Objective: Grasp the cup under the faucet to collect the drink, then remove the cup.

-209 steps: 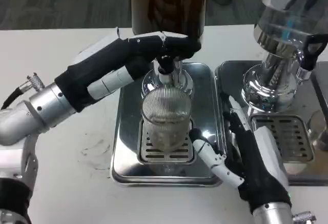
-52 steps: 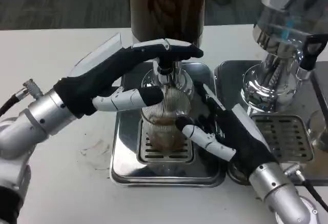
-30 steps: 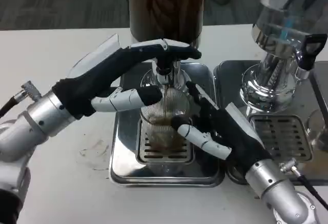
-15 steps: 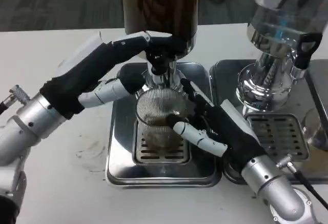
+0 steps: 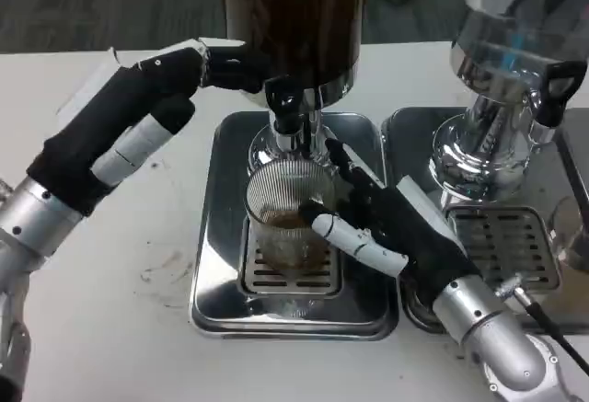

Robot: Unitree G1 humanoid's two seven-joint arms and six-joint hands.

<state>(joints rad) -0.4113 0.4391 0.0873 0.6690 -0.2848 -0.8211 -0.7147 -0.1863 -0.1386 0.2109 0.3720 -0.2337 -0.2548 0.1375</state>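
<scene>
A ribbed clear cup (image 5: 288,218) stands on the drip grate (image 5: 290,273) below the black faucet (image 5: 287,108) of the dark drink dispenser (image 5: 294,16). Brown drink fills its bottom. My right hand (image 5: 386,232) wraps the cup from the right, thumb across its front, fingers behind it. My left hand (image 5: 138,117) hovers to the left of the faucet, off the tap, fingertips near the dispenser's base, holding nothing.
The cup's steel tray (image 5: 216,236) sits mid-table. A second dispenser (image 5: 511,80) with a black tap handle (image 5: 552,89) stands on its own tray (image 5: 515,246) at the right, close to my right forearm. White tabletop (image 5: 110,273) lies at the left.
My left hand has let go of the faucet lever and drawn back to the left. The right hand keeps its hold on the cup, which has brown drink in it.
</scene>
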